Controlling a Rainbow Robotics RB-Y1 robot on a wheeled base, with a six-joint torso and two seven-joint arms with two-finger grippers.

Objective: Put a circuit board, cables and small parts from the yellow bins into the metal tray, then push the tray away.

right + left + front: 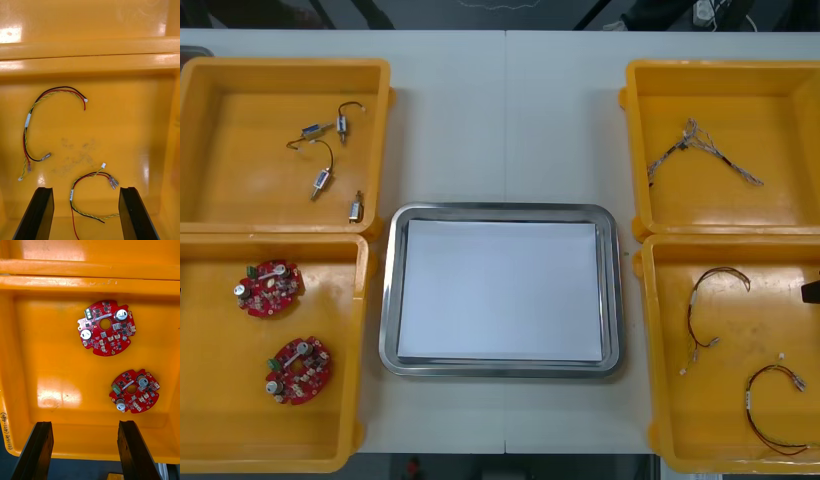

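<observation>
A: Yellow on both sides in the front view; what lies where?
B: At the upper left of the frame, the upper left bin (pixel 240 170) holds small metal parts (pixel 321 181); below it, the lower left bin (pixel 240 400) holds two red circuit boards, the upper board (pixel 270 288) and the lower board (pixel 298 369); the tray (pixel 389 290) sits mid-frame on the table (pixel 505 120), white inside.
A: And at the right?
B: The upper right bin (pixel 760 100) has a twisted cable (pixel 690 140); the lower right bin (pixel 720 400) has two red and yellow cables, one (pixel 692 305) above the other (pixel 750 400).
A: Right wrist view next?
B: There the right gripper (pixel 86 189) hangs over a bin floor, fingers spread wide, nothing pinched; the near cable (pixel 71 194) lies on the floor between them; the far cable (pixel 27 120) lies beyond the fingertips, apart from it.
A: Left wrist view?
B: There the left gripper (pixel 84 423) is spread wide too, holding nothing; both boards lie on the bin floor beyond its fingertips, the near board (pixel 134 391) apart from the far board (pixel 107 328).
</observation>
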